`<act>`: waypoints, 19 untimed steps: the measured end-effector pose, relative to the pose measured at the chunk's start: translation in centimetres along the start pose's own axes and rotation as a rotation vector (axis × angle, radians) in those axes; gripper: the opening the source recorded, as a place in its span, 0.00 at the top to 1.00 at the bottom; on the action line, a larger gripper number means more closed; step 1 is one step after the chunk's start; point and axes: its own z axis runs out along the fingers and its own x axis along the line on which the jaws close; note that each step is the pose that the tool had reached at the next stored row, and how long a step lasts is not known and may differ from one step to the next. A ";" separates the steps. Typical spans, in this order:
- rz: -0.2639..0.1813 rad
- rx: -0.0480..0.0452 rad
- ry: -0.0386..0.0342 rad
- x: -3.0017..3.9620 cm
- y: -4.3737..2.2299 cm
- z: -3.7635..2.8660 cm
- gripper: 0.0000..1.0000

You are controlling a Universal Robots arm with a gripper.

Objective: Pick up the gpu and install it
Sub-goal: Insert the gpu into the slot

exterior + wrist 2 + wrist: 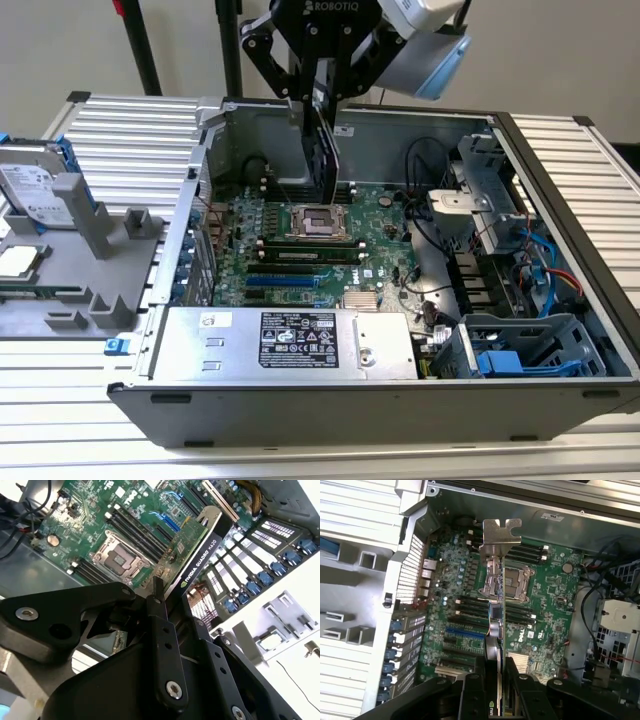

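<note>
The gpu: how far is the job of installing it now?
Done: the gpu is picked up, clamped in the end effector. In hand: it hangs with its contact edge down over the motherboard, inside the open case. Left: seating it; the card is not yet in any slot.

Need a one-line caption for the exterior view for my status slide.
Gripper holds the gpu on edge over the motherboard inside the open computer case.
</note>
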 end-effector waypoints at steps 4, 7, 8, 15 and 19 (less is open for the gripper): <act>-0.017 -0.0002 0.0008 0.00 0.00 -0.03 1.00; -0.028 -0.0003 0.0013 0.00 0.00 -0.05 1.00; -0.032 -0.0003 0.0015 0.00 0.00 -0.05 1.00; -0.052 -0.0006 0.0024 0.00 0.00 -0.09 1.00; -0.063 -0.0008 0.0030 0.00 0.00 -0.10 1.00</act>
